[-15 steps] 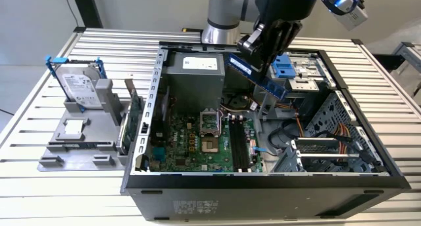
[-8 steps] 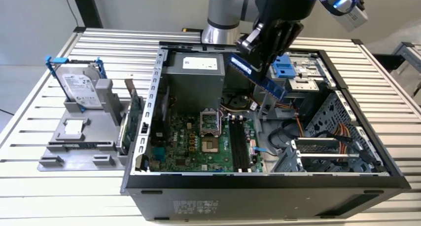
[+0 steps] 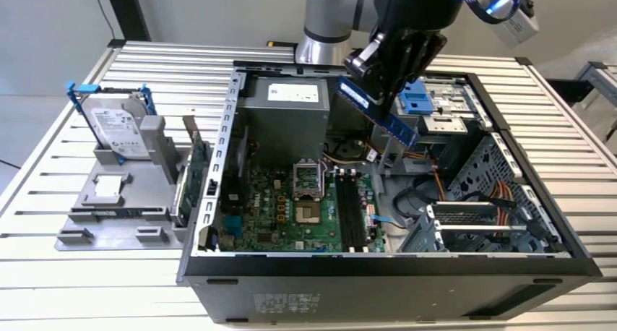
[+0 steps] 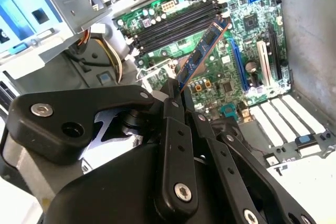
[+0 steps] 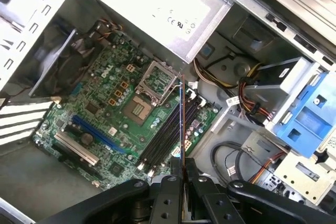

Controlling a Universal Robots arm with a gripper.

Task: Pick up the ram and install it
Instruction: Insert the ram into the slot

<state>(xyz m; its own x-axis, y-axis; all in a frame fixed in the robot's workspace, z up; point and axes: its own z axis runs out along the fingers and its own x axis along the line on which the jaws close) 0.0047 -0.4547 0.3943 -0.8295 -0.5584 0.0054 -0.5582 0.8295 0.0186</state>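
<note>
Ram [image 3: 394, 121] pinched by gripper [image 3: 383, 92], held tilted above far side of open case [image 3: 386, 269].
Jaws are closed on the middle of the stick; it is hung clear of the motherboard [image 3: 279, 215], memory slots [image 3: 352, 215] seen below it.

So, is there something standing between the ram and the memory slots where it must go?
Nothing visible. The end effector holds the ram above the open computer case, and the black memory slots on the motherboard lie bare below. The orange cables run beside them, not across.
</note>
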